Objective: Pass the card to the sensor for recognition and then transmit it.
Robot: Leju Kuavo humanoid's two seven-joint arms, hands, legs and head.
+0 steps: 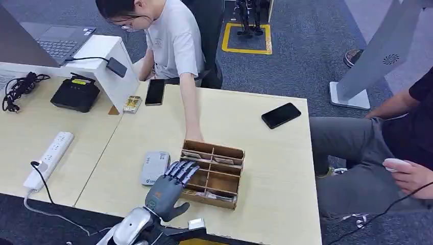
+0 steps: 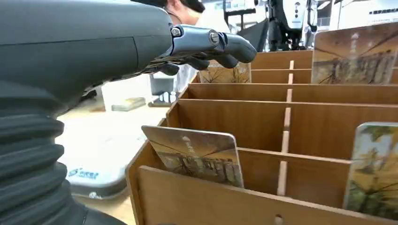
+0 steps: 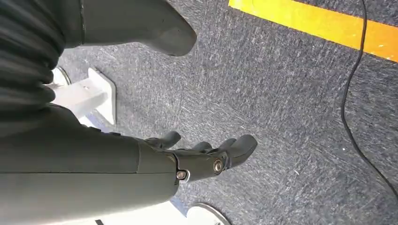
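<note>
A: Big picture first: the pale wooden tabletop [image 1: 265,168], and on it the brown wooden divided card box [image 1: 212,174], our landmark.

B: Where's the left hand [image 1: 171,186]?

A: Hovering over the box's left edge, fingers spread and pointing across the compartments, released, holding nothing. From the left wrist view, the fingertips [image 2: 234,47] hang above the dividers.

B: And the card?

A: The nearest picture-printed card [image 2: 195,154] leans tilted in a compartment just below and ahead of that hand, its long edge running along the box's front wall. More cards stand in other compartments; a further one [image 2: 357,55] sits toward the back.

B: The sensor?

A: I'd judge it's the flat grey rounded reader [image 1: 154,167], just left of the box, close beside the left hand.

B: Right hand [image 3: 206,157]?

A: Hanging over grey carpet, well away from the box, fingers loosely curved, empty. The left is clearly nearer.

B: Anyone else?

A: A person's arm [image 1: 191,109] reaches to the box's far edge.
</note>
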